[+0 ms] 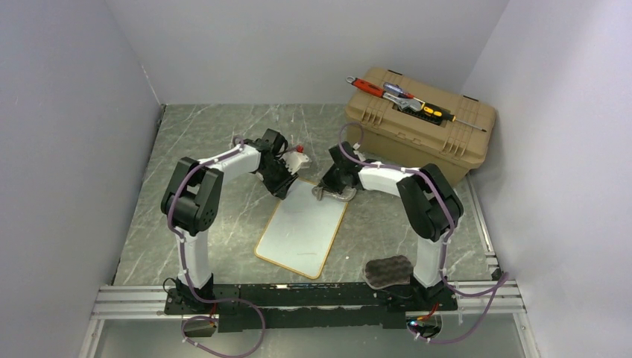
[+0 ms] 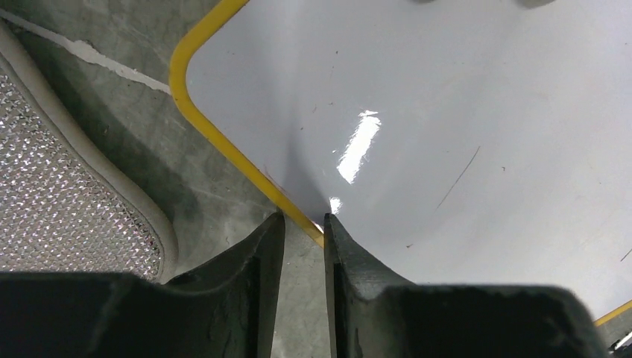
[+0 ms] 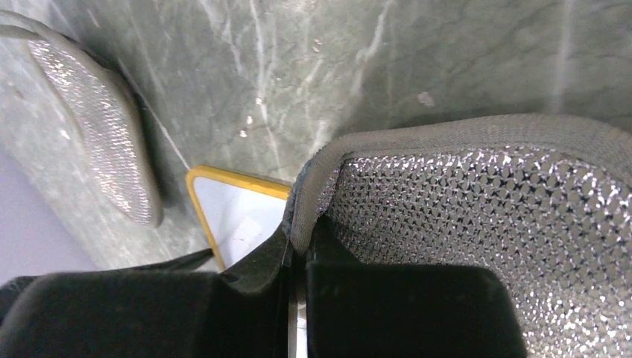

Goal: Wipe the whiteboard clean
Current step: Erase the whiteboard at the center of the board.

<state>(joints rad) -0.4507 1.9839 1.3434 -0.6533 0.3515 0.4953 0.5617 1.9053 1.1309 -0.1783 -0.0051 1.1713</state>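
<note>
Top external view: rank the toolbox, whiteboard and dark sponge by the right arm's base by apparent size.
1. tan toolbox: largest, though it stands taller, so nearer the camera, which may inflate it.
2. whiteboard: somewhat smaller.
3. dark sponge: clearly smallest.

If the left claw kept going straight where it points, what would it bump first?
The whiteboard: the left gripper is part open at its yellow edge, so going on would likely just shove the board.

Grey walls [image 1: 298,45] enclose a green marbled tabletop [image 1: 209,134]
</note>
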